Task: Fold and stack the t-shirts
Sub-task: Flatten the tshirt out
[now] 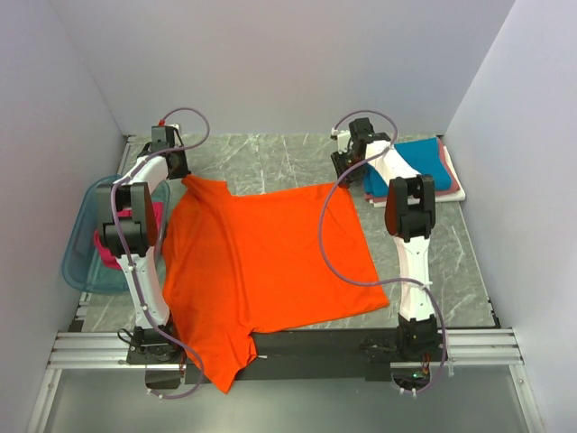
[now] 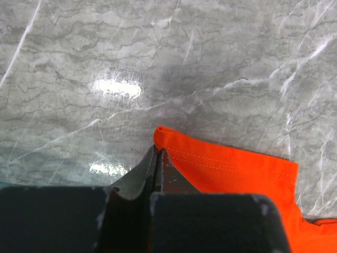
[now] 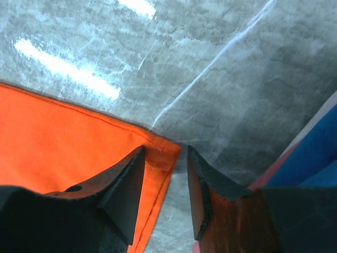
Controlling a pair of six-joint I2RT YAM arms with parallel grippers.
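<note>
Orange t-shirt on grey marble table, pale walls — left gripper pinches one corner, right gripper parted over another.

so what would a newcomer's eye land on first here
The orange t-shirt spread across the middle of the table dominates everything. The left arm has its jaws shut on the shirt's far left corner, while the right arm holds its jaws open over the far right corner. Folded tees sit stacked at the far right, a blue tub at the left.
</note>
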